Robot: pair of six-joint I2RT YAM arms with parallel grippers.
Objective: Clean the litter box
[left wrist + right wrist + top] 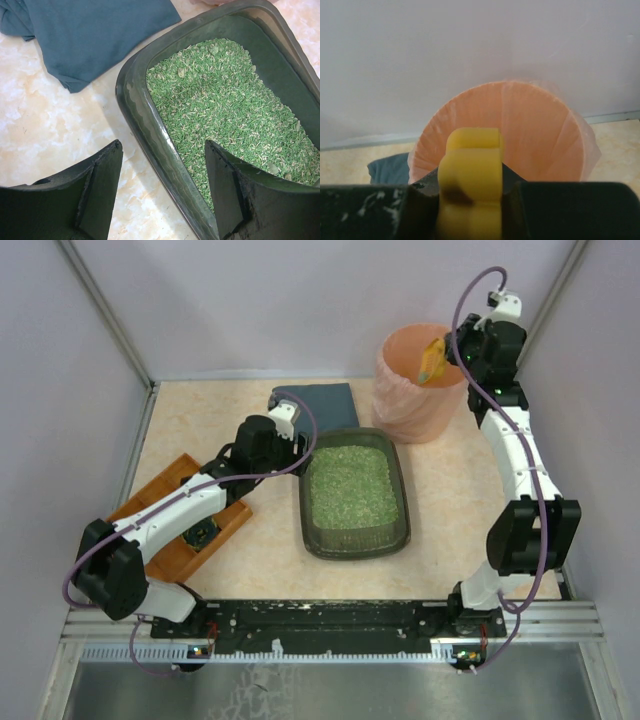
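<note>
Litter box: here it is, the litter box [355, 546], mid-table and flat, its green litter [350, 485] spread across the floor.
Long axis: it runs from 6 to 12 o'clock, taking 12 as straight away from the arm bases; the short sides face near and far.
Left gripper: the left gripper [162, 150] is at the box's 10 o'clock corner, jaws spread. One finger hangs outside over the table [450, 500], the other inside above the litter. The rim passes between them, and neither finger clamps it.
Box from that gripper: the body of the box stretches toward 4 o'clock from the fingers.
Nearer arm: the left, easily. The right is well apart, up at the box's 1 o'clock.
Right gripper: the right gripper [470, 190] is pressed tight on a yellow tool [470, 170], held over the mouth of the peach bin [415, 400].
Edges: a blue cloth [90, 35] lies just beside the box's far-left corner, and the bin stands near its far-right corner. A wooden tray [180, 558] sits off at 9 o'clock under the left arm.
Open room: there is bare table along the box's 3 o'clock side and its near end.
Judgement: the left arm looks set to steady the box by the rim, and a closing pinch would meet that left wall at a slant.
</note>
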